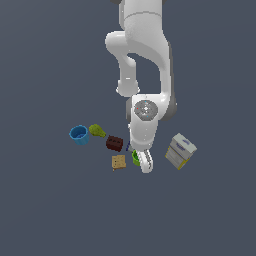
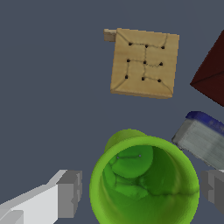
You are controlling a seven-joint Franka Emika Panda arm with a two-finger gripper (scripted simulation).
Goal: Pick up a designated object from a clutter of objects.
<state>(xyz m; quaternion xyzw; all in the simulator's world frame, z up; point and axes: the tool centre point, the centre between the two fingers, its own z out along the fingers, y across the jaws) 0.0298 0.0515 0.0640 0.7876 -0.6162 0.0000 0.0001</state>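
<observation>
The lime-green cup (image 2: 144, 183) fills the near part of the wrist view, its darker green inside facing the camera. It sits between my two grey fingertips (image 2: 70, 193), one on each side of its rim. My gripper (image 2: 141, 191) is open around it; one pad almost touches the rim and a narrow gap shows at the other. In the exterior view the gripper (image 1: 145, 164) is low over the clutter, and only a sliver of the green cup (image 1: 135, 158) shows beside the hand.
A tan square (image 2: 144, 62) (image 1: 119, 162) lies just beyond the cup. A dark brown block (image 1: 114, 143) and a small blue-white bottle (image 2: 203, 140) sit close by. The blue cup (image 1: 79, 134) and olive lump (image 1: 97, 131) are toward the exterior view's left, and a white-yellow box (image 1: 180, 151) toward its right.
</observation>
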